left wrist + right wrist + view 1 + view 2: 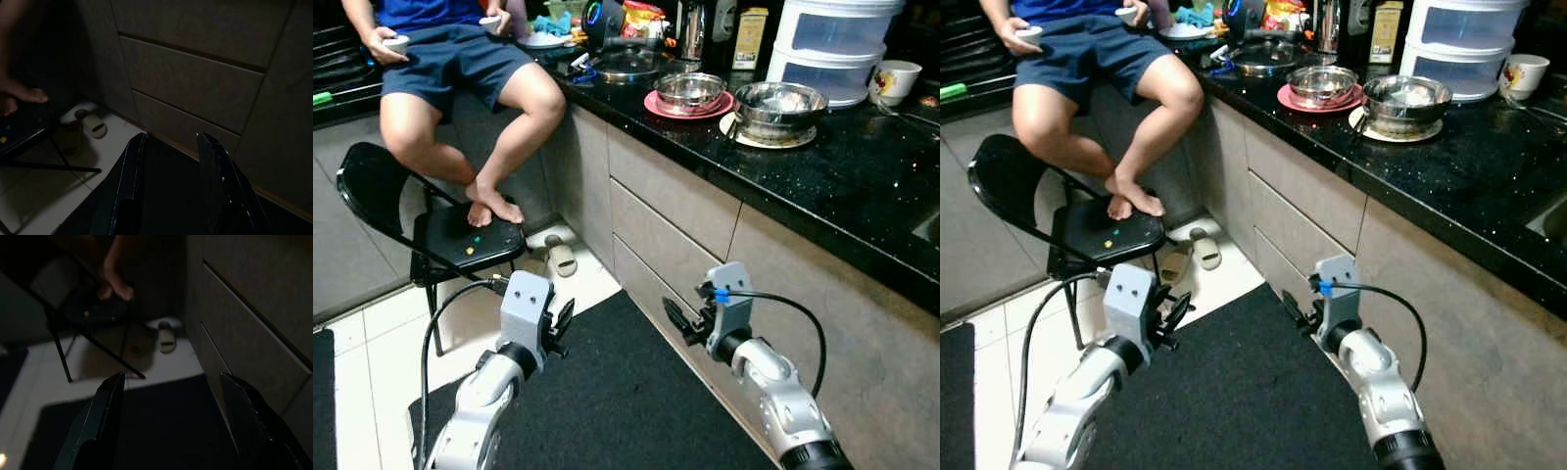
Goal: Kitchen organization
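Note:
A black stone counter runs along the right. On it stand a steel bowl on a pink plate and a larger steel bowl on a cream plate. Behind them are a glass pot lid, a white mug and a white plastic drawer box. Both grippers hang low, well below the counter. My left gripper is open over the black mat, empty. My right gripper is open too, close to the grey cabinet drawers. The wrist views show the left gripper and the right gripper with nothing between their fingers.
A person sits on the counter's far end with bare feet on a black folding chair, holding small white objects in both hands. Slippers lie on the white tiles by the cabinet. Bottles and packets crowd the counter's back.

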Available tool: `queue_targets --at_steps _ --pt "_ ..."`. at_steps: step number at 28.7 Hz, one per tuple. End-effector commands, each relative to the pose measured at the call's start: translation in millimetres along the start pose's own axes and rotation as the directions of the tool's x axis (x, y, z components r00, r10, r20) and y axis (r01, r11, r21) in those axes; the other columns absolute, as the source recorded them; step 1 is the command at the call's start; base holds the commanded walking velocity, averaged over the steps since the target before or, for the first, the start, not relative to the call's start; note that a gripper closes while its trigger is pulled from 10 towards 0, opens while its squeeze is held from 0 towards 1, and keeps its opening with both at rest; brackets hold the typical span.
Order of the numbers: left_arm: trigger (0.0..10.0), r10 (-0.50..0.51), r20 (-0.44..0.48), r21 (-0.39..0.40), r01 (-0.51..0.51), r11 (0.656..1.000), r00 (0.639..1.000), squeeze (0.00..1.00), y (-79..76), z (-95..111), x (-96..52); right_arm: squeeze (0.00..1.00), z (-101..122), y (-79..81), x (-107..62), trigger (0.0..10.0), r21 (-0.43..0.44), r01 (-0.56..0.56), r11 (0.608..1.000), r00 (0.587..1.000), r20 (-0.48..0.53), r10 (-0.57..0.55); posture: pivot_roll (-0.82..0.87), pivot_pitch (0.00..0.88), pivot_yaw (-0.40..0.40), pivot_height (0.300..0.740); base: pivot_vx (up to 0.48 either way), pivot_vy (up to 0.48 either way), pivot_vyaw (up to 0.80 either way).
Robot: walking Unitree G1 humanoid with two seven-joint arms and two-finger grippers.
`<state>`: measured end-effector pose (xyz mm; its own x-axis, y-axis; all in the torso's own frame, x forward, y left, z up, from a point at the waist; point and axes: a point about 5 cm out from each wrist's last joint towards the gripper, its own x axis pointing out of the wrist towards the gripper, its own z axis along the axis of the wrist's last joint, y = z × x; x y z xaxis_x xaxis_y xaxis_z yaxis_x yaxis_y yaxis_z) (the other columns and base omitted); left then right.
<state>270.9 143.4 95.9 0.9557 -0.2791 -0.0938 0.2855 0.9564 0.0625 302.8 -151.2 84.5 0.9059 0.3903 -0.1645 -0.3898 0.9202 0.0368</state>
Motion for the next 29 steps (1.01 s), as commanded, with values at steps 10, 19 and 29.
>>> queue_targets --at_steps 10,19,29 --pt "10.0 -0.020 -0.013 0.009 0.020 1.000 1.000 0.00 -1.9 -4.4 -0.9 0.00 -1.0 4.8 -3.5 10.0 0.019 -0.051 0.999 0.998 0.033 0.050 -0.05 0.000 0.033 0.740 0.324 0.000 0.00" --pt "10.0 -0.022 -0.014 0.011 0.022 1.000 1.000 0.00 -2.6 -4.9 -1.1 0.00 -1.0 7.7 -4.2 10.0 0.014 -0.083 0.996 0.996 0.039 0.082 -0.05 0.000 0.033 0.740 0.326 0.000 0.80" --pt "10.0 -0.027 -0.016 0.014 0.027 1.000 1.000 0.00 -2.5 -4.9 -0.3 0.00 -0.2 6.7 -4.2 10.0 0.031 -0.081 0.996 0.996 0.048 0.080 -0.05 0.000 0.037 0.740 0.322 0.000 0.00"
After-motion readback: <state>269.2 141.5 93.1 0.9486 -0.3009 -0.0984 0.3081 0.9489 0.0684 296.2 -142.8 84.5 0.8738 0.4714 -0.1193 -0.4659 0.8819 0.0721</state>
